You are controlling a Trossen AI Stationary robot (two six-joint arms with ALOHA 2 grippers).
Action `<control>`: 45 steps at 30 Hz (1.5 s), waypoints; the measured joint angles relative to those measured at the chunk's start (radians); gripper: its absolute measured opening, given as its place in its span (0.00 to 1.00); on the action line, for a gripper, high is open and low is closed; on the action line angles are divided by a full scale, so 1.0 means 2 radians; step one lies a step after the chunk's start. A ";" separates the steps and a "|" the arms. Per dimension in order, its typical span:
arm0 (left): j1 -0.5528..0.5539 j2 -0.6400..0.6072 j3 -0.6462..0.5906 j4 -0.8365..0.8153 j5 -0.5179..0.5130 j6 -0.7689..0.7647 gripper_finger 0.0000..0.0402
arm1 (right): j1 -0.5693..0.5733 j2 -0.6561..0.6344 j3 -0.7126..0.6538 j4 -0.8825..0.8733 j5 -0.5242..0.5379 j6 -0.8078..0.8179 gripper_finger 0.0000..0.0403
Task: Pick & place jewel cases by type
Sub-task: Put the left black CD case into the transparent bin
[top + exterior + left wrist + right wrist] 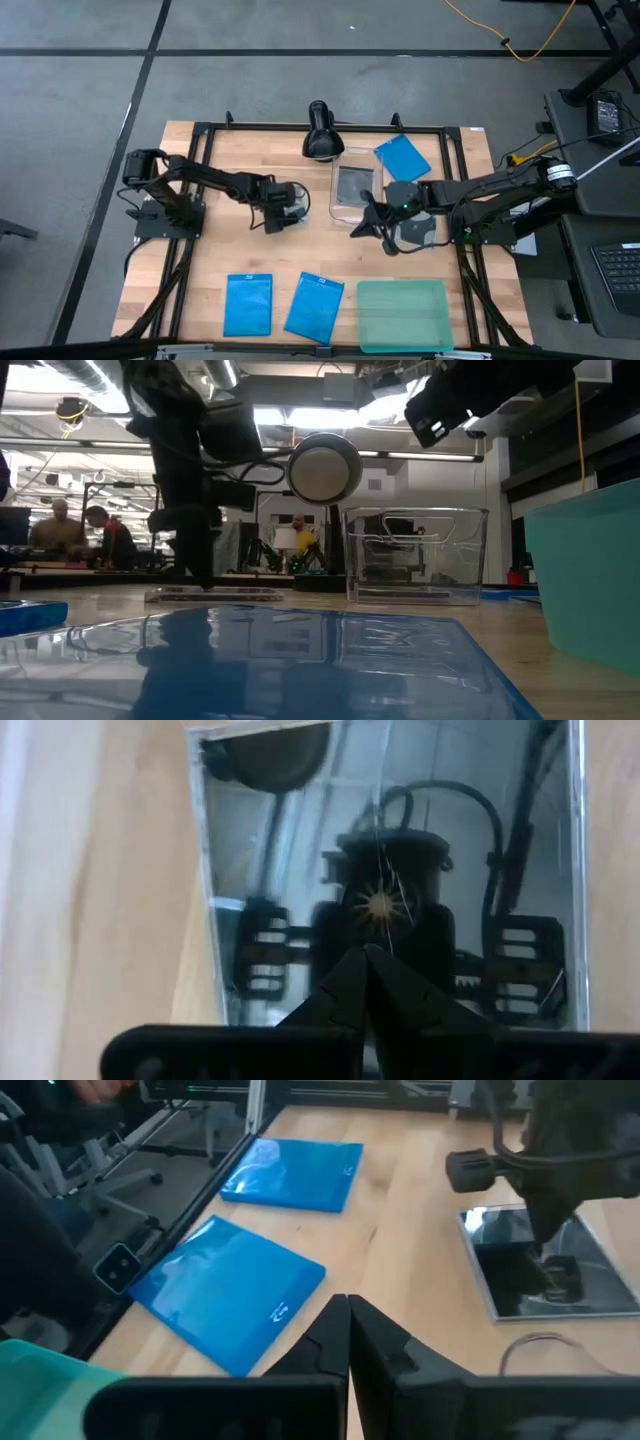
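Observation:
A black-and-clear disc case (296,210) lies flat on the table left of the clear tub (356,187). My left gripper (283,212) stands over it, shut, pointing down. A second disc case (354,184) lies in the tub, and a third (416,233) is partly under my right arm. One blue case (402,157) lies right of the tub at the far edge, and two more (248,305) (315,306) lie near the front edge. My right gripper (362,228) is shut and empty, raised off the table in front of the tub. My left gripper (365,952) comes from above, pointing down. Its shut fingertips (207,584) stand on the clear top face of the disc case (400,870) and meet their own reflection there. The case lies flat on the table (215,596).
A teal tray (402,316) sits at the near right corner, beside the two blue cases. A black lamp head (320,130) hangs over the far edge, behind the tub. Bare wood (230,245) lies between the left gripper and the near blue cases. People sit in the room beyond.

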 joint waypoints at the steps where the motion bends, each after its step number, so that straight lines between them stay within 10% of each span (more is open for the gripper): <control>1: 0.002 0.003 0.000 0.005 0.008 0.005 0.01 | 0.002 0.000 0.000 0.000 0.000 0.001 0.01; 26: -0.162 0.011 -0.009 0.026 0.058 -0.005 0.01 | 0.012 0.007 0.000 0.005 0.018 -0.004 0.01; 45: -0.155 -0.173 0.041 -0.094 0.020 -0.196 0.00 | 0.014 0.185 0.101 0.012 0.017 -0.029 0.01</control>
